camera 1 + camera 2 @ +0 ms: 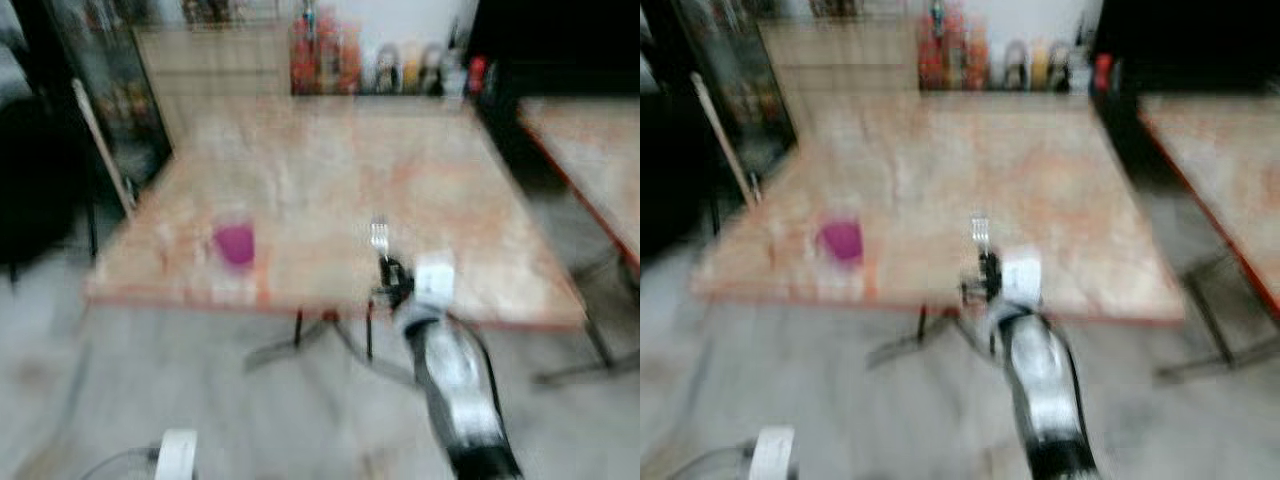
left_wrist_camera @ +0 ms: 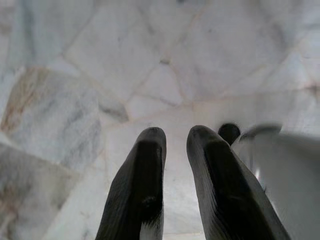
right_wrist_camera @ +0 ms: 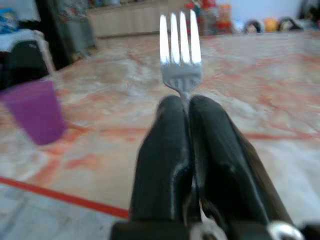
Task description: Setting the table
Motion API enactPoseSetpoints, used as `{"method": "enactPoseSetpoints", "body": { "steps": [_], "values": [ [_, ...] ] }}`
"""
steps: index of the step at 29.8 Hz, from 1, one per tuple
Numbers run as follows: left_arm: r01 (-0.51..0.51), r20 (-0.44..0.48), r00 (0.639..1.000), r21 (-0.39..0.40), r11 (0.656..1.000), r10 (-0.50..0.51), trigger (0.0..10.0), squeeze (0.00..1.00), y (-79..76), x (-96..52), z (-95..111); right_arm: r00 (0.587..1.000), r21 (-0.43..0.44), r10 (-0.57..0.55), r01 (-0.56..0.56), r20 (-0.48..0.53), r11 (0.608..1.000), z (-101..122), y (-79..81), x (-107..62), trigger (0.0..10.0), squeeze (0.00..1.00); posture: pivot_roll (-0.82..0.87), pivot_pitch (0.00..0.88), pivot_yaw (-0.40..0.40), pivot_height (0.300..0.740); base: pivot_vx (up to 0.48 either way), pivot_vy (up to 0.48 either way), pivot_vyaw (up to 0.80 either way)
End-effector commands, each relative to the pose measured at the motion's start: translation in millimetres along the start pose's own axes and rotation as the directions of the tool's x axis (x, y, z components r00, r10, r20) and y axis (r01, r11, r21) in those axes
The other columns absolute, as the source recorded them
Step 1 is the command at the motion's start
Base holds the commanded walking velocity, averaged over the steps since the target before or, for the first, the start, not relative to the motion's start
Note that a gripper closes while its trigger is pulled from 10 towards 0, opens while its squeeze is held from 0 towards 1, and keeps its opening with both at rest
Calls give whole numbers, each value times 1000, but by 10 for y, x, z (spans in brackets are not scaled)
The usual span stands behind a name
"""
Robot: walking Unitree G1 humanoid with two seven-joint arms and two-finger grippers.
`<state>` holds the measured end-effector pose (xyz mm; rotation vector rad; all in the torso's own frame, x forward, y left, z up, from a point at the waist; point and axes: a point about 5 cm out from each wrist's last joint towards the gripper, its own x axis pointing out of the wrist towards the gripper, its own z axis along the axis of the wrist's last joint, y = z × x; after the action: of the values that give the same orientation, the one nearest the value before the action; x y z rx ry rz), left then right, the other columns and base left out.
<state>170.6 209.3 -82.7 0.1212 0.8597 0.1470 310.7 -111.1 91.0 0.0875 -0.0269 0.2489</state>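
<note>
Here: right hand (image 3: 187,107) pinching one fork (image 3: 180,50); apparently one purple cup (image 1: 235,243).

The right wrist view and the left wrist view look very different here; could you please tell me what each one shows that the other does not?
The right wrist view has the right claw shut on a silver fork, tines forward, over the marbled table, with a purple cup off to one side and blurred bottles at the far edge. The left wrist view has the left claw slightly parted, holding nothing, above a pale stone floor. Both look along two black fingers.
</note>
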Motion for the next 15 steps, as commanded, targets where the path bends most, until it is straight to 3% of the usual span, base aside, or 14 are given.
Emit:
{"method": "enactPoseSetpoints", "body": {
  "steps": [1, 12, 15],
  "values": [
    [-4, 2, 1000, -3, 1000, 5, 10000, 0, -6, -2, -1, 1000, -13, -8, 8, 7, 1000, 11, -30, -1, 10000, 0, 40, 24, 43, 740, 0, 0, 0],
    [-10, 4, 1000, -1, 1000, 10, 10000, 0, 13, -4, -7, 992, -30, -54, 51, -113, 998, -321, -187, -188, 10000, 0, 40, 31, 46, 740, 0, 0, 0],
    [-6, 6, 1000, 8, 1000, 5, 10000, 0, 15, -5, -7, 972, -43, -90, 82, -218, 996, -583, -272, -338, 10000, 0, 37, 29, 52, 740, 0, 0, 0]
  ]
}}
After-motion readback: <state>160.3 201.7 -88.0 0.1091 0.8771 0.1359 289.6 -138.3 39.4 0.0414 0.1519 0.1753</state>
